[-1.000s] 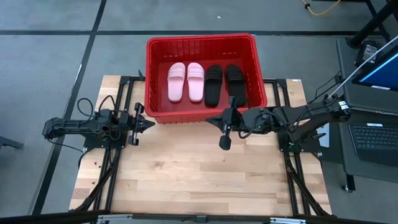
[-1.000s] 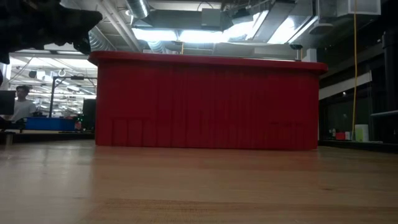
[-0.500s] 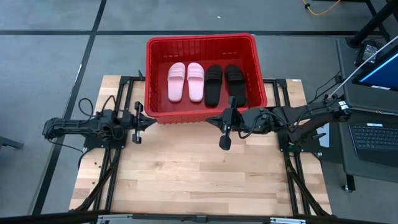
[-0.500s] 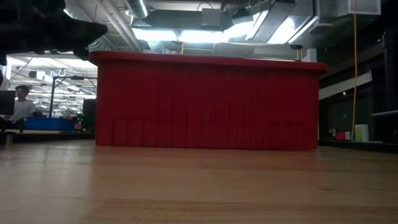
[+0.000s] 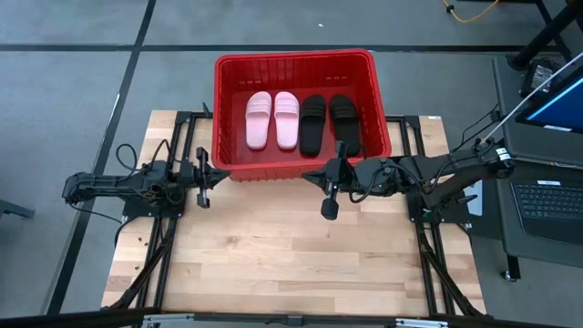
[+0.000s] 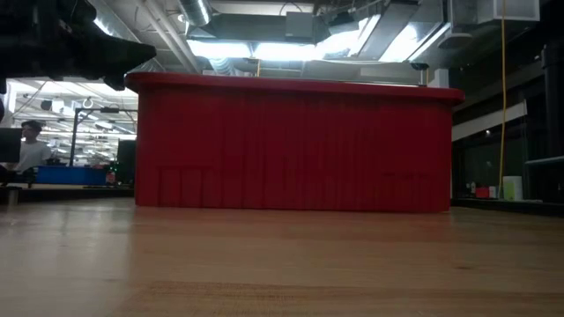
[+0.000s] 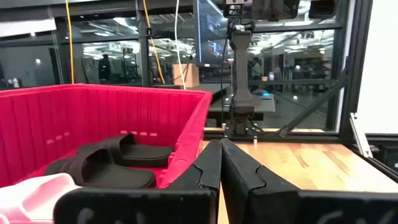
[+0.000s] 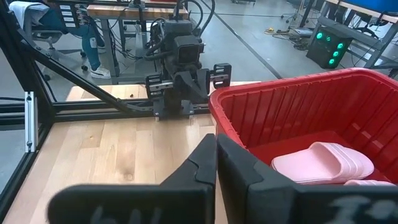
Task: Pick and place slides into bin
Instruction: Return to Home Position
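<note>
— Red bin: contents?
— All four slides lie inside on its floor, the pink pair just beside the black pair.
— Arms?
— The left gripper has shifted a little by the bin's near wall. The right gripper is unmoved, also near that wall. Both sets of fingers are pressed together and hold nothing.
— Finding?
— Loading is judged complete. Only the withdrawal to rest remains.

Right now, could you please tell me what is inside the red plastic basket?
In the red basket lie two pale pink slide sandals and two black slide sandals, side by side. From table height its ribbed wall hides them.
</note>
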